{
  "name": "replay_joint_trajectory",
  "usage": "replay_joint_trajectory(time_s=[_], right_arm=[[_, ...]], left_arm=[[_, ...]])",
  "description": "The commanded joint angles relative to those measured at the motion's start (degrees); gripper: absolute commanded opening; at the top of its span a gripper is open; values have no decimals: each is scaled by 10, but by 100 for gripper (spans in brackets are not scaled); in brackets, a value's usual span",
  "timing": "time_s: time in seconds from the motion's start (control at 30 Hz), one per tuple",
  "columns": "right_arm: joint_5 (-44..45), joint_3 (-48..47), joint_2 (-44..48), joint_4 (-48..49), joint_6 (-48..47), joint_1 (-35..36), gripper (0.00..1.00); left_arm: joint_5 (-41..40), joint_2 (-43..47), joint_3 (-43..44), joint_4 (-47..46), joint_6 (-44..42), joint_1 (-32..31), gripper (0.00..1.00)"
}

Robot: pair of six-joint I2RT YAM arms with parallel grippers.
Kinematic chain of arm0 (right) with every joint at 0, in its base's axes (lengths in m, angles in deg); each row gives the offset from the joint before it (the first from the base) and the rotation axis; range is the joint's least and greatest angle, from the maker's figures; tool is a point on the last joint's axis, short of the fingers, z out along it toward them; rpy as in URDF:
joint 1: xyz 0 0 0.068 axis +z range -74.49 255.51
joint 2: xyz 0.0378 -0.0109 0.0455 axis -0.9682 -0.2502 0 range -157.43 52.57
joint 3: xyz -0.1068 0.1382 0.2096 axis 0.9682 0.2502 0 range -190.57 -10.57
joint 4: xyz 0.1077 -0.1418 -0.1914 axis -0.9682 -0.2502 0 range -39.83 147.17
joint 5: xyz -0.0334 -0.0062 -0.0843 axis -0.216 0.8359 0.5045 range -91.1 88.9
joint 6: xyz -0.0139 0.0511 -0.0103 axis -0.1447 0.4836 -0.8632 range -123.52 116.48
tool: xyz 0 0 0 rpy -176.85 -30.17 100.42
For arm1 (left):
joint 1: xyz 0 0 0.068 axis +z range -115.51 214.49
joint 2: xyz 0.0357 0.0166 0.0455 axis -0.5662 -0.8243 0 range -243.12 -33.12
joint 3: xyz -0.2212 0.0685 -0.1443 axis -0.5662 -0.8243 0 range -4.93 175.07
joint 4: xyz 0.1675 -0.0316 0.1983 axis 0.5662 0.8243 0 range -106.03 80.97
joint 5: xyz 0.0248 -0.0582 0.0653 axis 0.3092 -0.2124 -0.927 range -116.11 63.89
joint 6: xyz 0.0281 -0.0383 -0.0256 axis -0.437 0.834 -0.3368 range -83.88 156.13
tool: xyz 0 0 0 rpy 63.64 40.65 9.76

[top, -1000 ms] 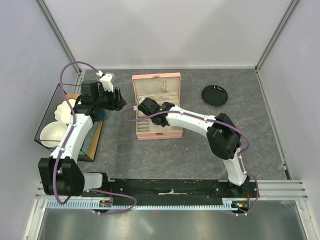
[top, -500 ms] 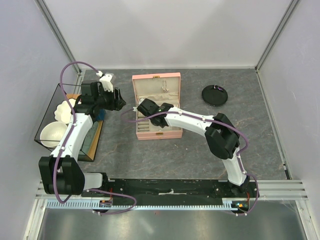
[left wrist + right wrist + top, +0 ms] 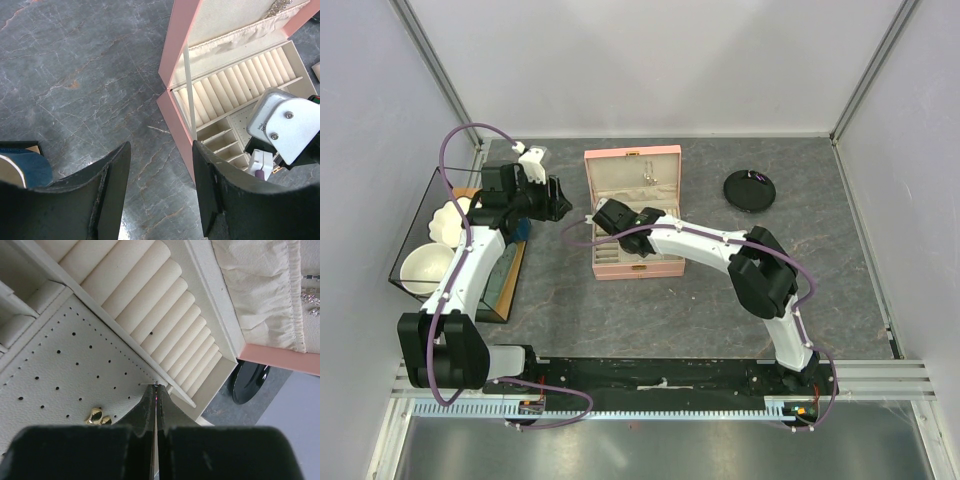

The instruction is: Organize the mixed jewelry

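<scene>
Right tool: pressed together over the perforated panel in the pink box; it has hardly moved.
Left tool: spread, empty, unmoved, at the box's 9 o'clock.
Gold earring: on the panel, 7 o'clock of the tips.
Meaning: probably lining up over a hole.

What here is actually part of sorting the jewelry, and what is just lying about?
Part of the job:
- pink box
- gold earring on its dotted panel
- silvery pieces in the lid

Just lying about:
- black disc
- glass case with white bowls
</scene>
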Motion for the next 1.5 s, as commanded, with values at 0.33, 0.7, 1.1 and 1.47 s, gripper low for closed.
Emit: replay_joint_trajectory(time_s=[0.33, 0.7, 1.1, 1.47], right_arm=[[53, -23, -17, -12, -1, 24, 0], [69, -29, -20, -18, 1, 41, 0], [85, -27, -26, -20, 6, 52, 0], [93, -39, -38, -21, 7, 59, 0]], left_arm=[[18, 4, 13, -20, 18, 6, 60], [14, 6, 13, -19, 18, 8, 60], [18, 9, 12, -19, 18, 11, 60], [20, 9, 10, -19, 19, 11, 59]])
